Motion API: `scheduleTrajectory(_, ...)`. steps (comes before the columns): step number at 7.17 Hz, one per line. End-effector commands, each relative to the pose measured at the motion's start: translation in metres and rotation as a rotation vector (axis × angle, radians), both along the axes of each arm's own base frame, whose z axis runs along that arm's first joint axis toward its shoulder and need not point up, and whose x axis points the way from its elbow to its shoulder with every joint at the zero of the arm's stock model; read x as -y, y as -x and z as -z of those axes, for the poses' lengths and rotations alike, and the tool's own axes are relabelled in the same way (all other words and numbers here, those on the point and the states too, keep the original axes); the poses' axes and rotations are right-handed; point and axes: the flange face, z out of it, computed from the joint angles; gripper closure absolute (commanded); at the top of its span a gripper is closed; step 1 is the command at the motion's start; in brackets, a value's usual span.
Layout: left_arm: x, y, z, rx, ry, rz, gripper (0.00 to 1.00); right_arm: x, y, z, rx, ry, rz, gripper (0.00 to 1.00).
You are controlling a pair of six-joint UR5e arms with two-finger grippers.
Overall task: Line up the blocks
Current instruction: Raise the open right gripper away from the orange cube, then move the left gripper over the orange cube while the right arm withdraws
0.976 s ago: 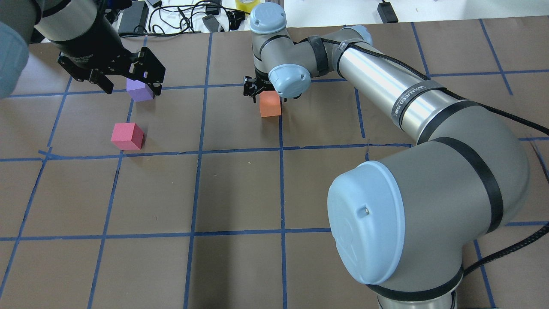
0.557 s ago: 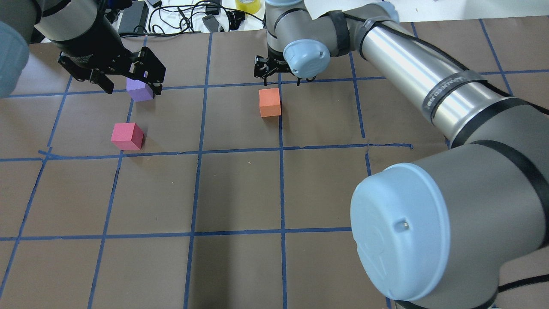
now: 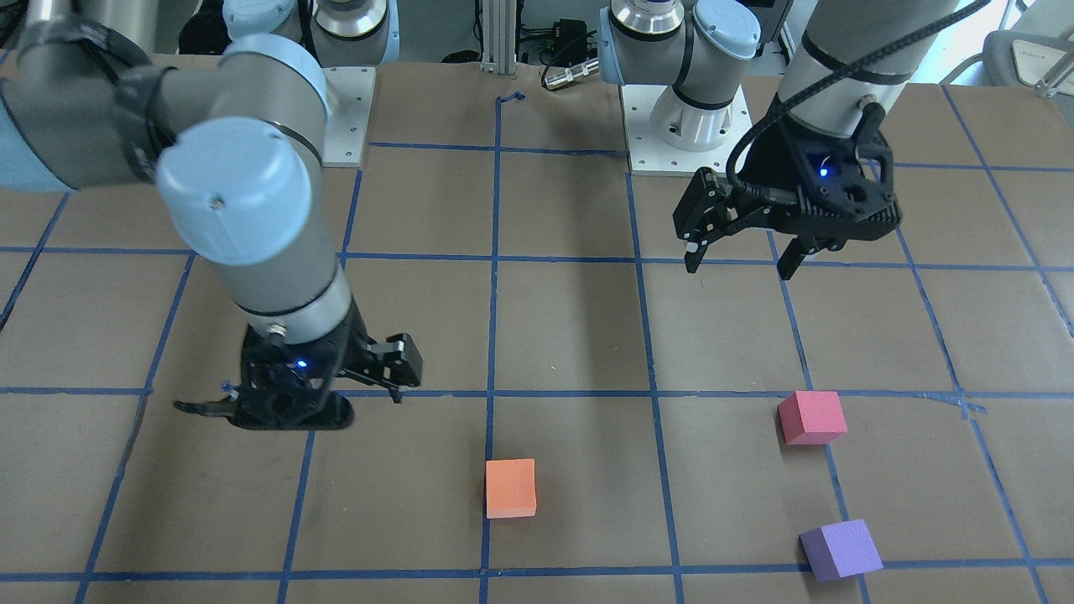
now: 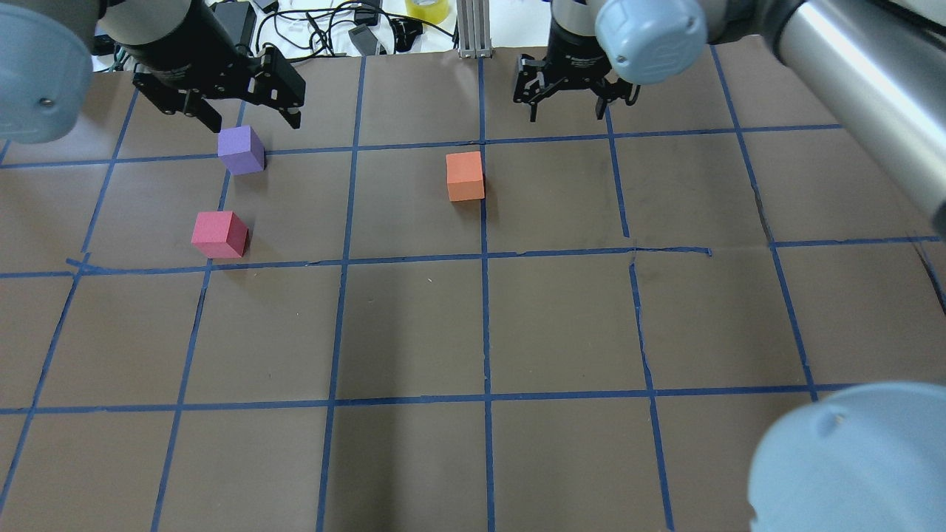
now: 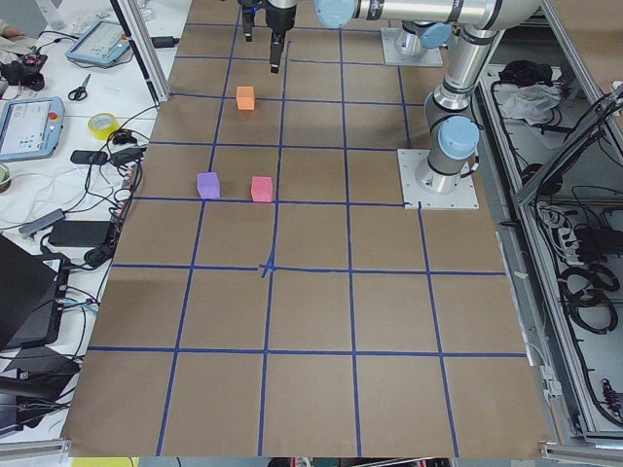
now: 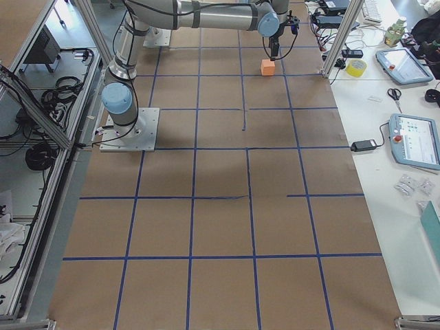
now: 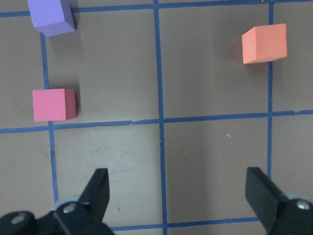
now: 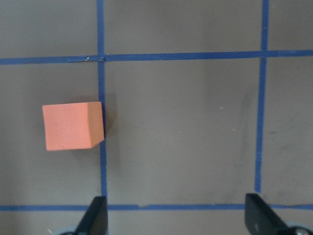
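Three blocks rest apart on the brown table. The orange block (image 4: 465,176) (image 3: 510,488) (image 8: 73,126) lies near the middle. Further left are the purple block (image 4: 241,149) (image 3: 840,549) (image 7: 50,17) and, nearer the robot, the pinkish-red block (image 4: 219,234) (image 3: 810,417) (image 7: 54,104). My left gripper (image 4: 251,114) (image 3: 738,267) (image 7: 180,196) hangs open and empty in the air over the purple block's part of the table. My right gripper (image 4: 566,111) (image 3: 289,403) (image 8: 177,218) is open and empty, off to the right of the orange block.
Blue tape lines (image 4: 484,325) divide the brown paper into squares. Cables, power bricks and a yellow tape roll (image 4: 427,7) lie past the table's far edge, beside an aluminium post (image 4: 473,29). Both arm bases (image 3: 684,126) stand at the robot's side.
The right gripper has come off the orange block and moved up and to the right. The left gripper has moved slightly sideways, no higher than before. All three blocks stay where they were.
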Motion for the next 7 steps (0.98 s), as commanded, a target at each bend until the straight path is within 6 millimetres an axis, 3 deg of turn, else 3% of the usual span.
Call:
scheduleTrajectory(1,0.028,0.042,0.042,-0.035,-0.008,-0.015,0.00,-0.063,0.071,-0.035,-0.005,0.034,-0.026,0.08)
scheduleTrajectory(2,0.046,0.061,0.071,-0.043,0.003,-0.030,0.00,-0.083,0.084,-0.048,-0.006,0.055,-0.008,0.07)
scheduleTrajectory(3,0.062,0.087,0.102,-0.053,-0.002,-0.047,0.00,-0.089,0.084,-0.072,-0.003,0.113,0.008,0.00)
scheduleTrajectory(4,0.074,0.121,0.122,-0.063,-0.013,-0.072,0.00,-0.083,0.088,-0.089,-0.020,0.142,0.016,0.00)
scheduleTrajectory(5,0.095,0.140,0.136,-0.061,-0.014,-0.060,0.00,-0.082,0.089,-0.102,-0.022,0.130,0.016,0.00)
scheduleTrajectory(7,0.123,0.173,0.188,-0.066,-0.006,-0.054,0.00,-0.092,0.088,-0.103,-0.026,0.069,0.013,0.00)
